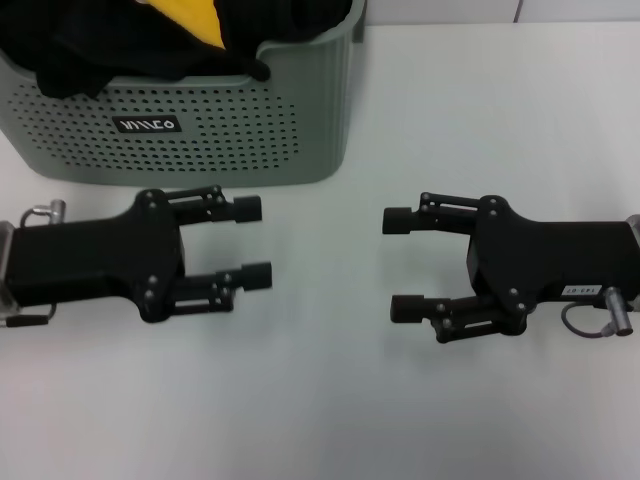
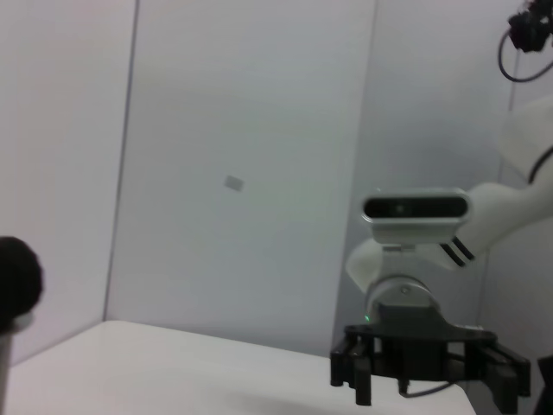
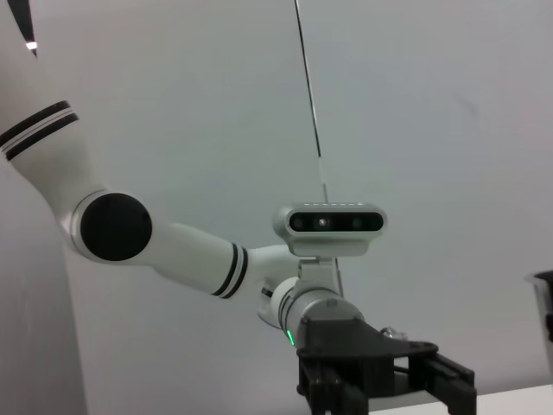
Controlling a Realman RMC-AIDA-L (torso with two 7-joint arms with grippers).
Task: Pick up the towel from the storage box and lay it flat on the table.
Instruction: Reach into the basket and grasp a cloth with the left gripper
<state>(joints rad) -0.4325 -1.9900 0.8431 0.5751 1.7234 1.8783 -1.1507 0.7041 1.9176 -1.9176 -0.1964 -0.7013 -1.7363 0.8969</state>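
The storage box (image 1: 200, 140), a grey-green perforated basket with a black label, stands at the back left of the white table (image 1: 330, 400). Inside it a yellow corner of the towel (image 1: 192, 18) shows among black cloth. My left gripper (image 1: 258, 242) hovers open and empty above the table just in front of the box, fingers pointing right. My right gripper (image 1: 403, 264) hovers open and empty opposite it, fingers pointing left. The left wrist view shows the right gripper (image 2: 428, 372) across the table. The right wrist view shows the left gripper (image 3: 384, 385).
Black cloths (image 1: 60, 45) fill most of the box and hang over its scooped rim. White table surface lies between the two grippers and along the front. A pale wall stands behind the table.
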